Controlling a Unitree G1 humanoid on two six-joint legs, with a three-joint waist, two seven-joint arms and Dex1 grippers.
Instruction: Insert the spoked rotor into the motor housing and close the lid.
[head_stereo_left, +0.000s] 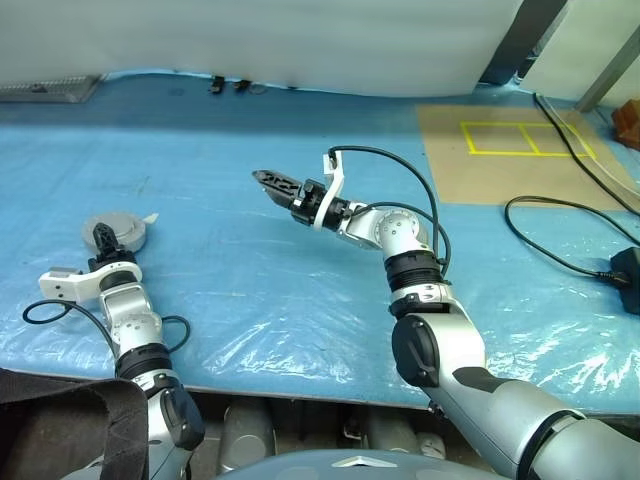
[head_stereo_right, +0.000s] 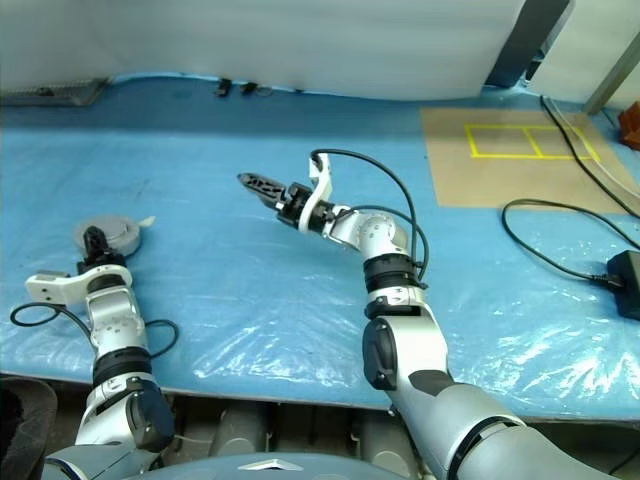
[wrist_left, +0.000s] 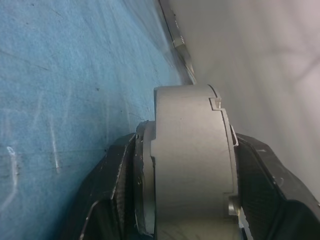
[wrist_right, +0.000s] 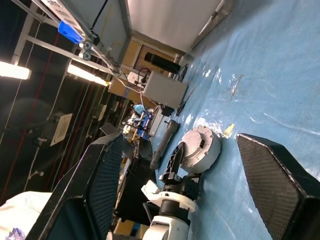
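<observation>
The motor housing (head_stereo_left: 118, 231) is held a little above the blue table sheet at the far left, a short silver-grey can. The lid (wrist_right: 199, 140) lies flat on its top, plain grey side out. My left gripper (head_stereo_left: 103, 238) is shut on the housing; in the left wrist view both black fingers (wrist_left: 112, 180) press its flat faces (wrist_left: 192, 165). My right gripper (head_stereo_left: 270, 181) hangs above the middle of the table, pointing left toward the housing, open and empty. The spoked rotor is hidden.
A small white scrap (head_stereo_left: 150, 217) lies just right of the housing. A brown board with yellow tape (head_stereo_left: 510, 150) lies at the back right, with black cables (head_stereo_left: 560, 208) and a black adapter (head_stereo_left: 628, 266) near it. The table's front edge (head_stereo_left: 300, 385) runs below my arms.
</observation>
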